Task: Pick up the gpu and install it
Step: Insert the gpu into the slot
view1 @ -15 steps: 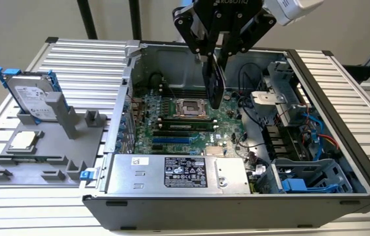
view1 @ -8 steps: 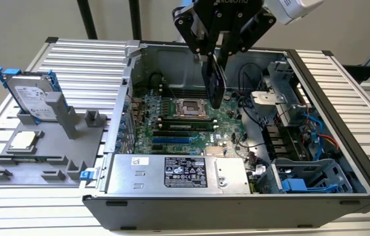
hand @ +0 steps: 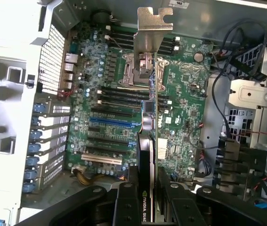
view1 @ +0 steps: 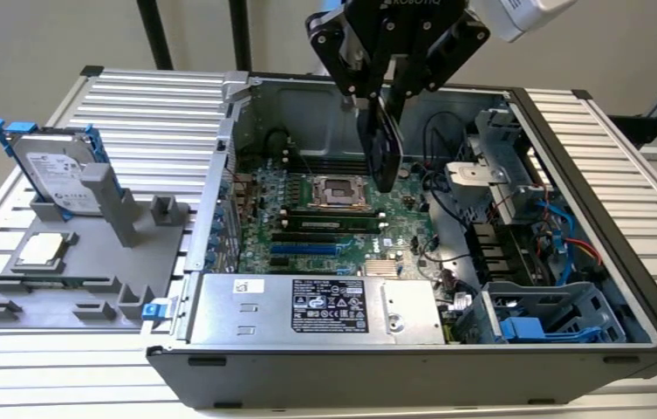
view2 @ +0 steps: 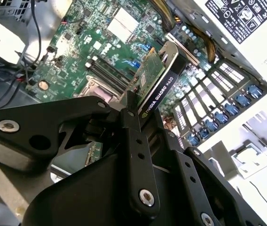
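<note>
Black gripper [hand: 148,200] clamps the gpu [hand: 148,110] edge-on, hanging clear above the motherboard [hand: 110,108], case walls [hand: 227,16] well apart.

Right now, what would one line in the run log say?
gripper: shut on gpu | gpu: hanging over motherboard inside open case | install: not yet seated

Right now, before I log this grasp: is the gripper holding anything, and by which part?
Yes. The gripper holds the gpu, clamped across its two flat faces near the middle of its length, over the motherboard.
</note>
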Controlling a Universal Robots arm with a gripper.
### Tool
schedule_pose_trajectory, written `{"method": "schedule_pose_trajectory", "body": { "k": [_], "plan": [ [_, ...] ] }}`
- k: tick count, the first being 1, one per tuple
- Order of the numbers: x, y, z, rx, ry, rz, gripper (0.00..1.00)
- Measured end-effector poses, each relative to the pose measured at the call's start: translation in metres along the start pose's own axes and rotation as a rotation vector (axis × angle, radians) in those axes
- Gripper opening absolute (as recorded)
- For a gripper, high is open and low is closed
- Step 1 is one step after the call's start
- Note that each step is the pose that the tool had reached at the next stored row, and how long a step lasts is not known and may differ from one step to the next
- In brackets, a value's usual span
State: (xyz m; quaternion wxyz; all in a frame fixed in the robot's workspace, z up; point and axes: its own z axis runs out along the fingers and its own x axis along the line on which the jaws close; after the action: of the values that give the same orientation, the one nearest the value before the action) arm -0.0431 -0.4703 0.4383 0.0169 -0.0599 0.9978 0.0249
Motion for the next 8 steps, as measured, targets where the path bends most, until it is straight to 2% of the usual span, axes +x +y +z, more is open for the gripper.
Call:
{"method": "schedule_pose_trajectory", "body": {
  "k": [8],
  "plan": [
    [0.0000, 0.0000, -0.0004, -0.0012, 0.0015, -0.032, 0.00]
  ]
}}
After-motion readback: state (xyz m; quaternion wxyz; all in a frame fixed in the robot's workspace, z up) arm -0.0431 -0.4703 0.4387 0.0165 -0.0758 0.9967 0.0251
